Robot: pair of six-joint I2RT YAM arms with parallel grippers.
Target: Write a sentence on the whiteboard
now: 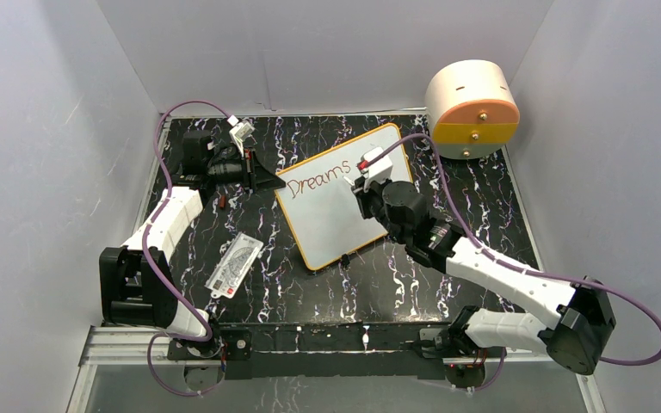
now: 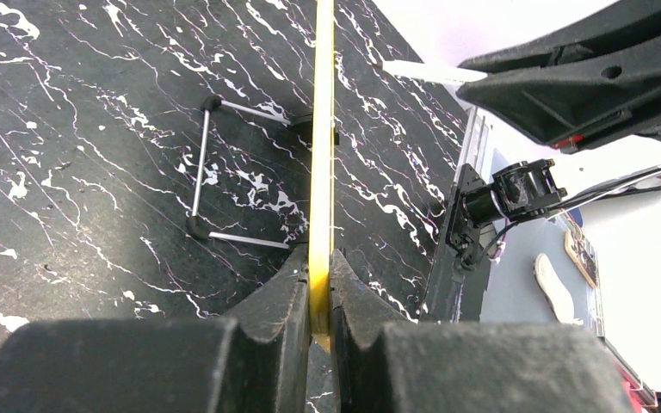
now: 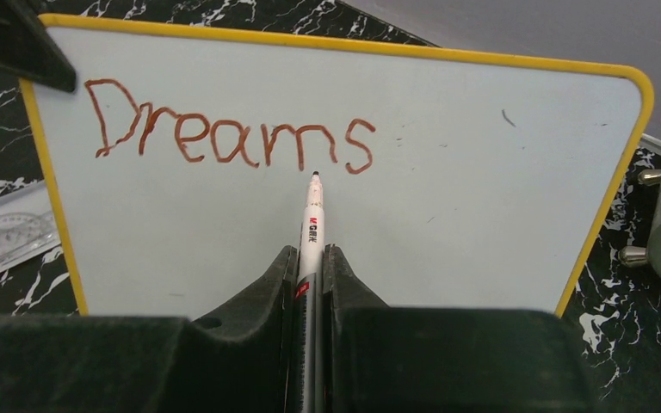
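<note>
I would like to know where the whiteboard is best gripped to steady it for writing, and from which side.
Probably the thin yellow frame at its left edge, approached edge-on from the left, as the left gripper does: the whiteboard stands propped on a wire stand, leaving its face free for the marker in the right gripper.

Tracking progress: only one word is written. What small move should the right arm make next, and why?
Probably shift the marker left and lower over bare whiteboard under Dreams, then touch the tip down to start the next word. The right gripper grips the marker, its tip just below that word; the left gripper clamps the board's edge.
</note>
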